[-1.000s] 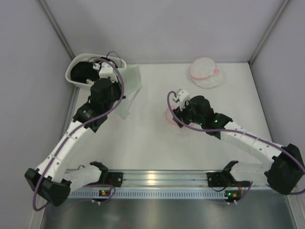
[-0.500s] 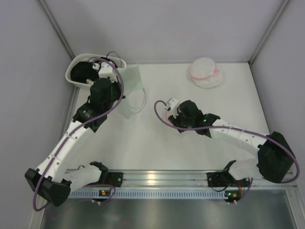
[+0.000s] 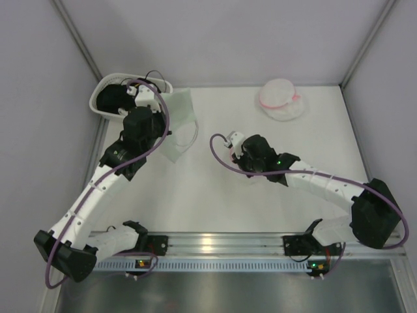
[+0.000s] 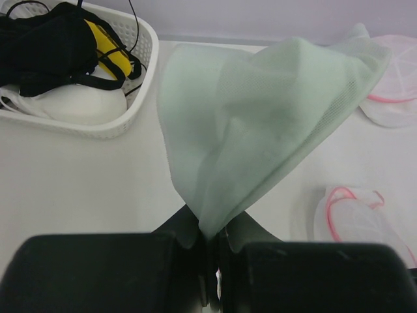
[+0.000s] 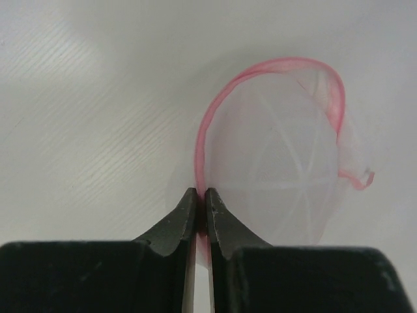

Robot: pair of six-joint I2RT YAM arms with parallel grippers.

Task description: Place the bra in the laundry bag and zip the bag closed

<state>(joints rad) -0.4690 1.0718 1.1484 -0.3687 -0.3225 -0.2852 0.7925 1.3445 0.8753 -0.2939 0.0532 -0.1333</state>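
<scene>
1. Right claw point(image 5: 201, 192): jaws pinched tight on the pink rim of the laundry bag point(image 5: 280, 163). The dome spreads ahead and to the right on the surface point(image 5: 78, 98).
2. Left claw point(image 4: 210, 228): clamped on a corner of the bra point(image 4: 260, 124). The fabric fans away from it, long axis pointing far-right.
3. Key relation: the bag lies right of the bra, well apart. The left arm would likely carry the bra rightward to the held rim. Cannot tell if the zip is open.
4. Far: second mesh pouch point(image 3: 280, 101), and basket point(image 4: 146, 78) at far left.
</scene>
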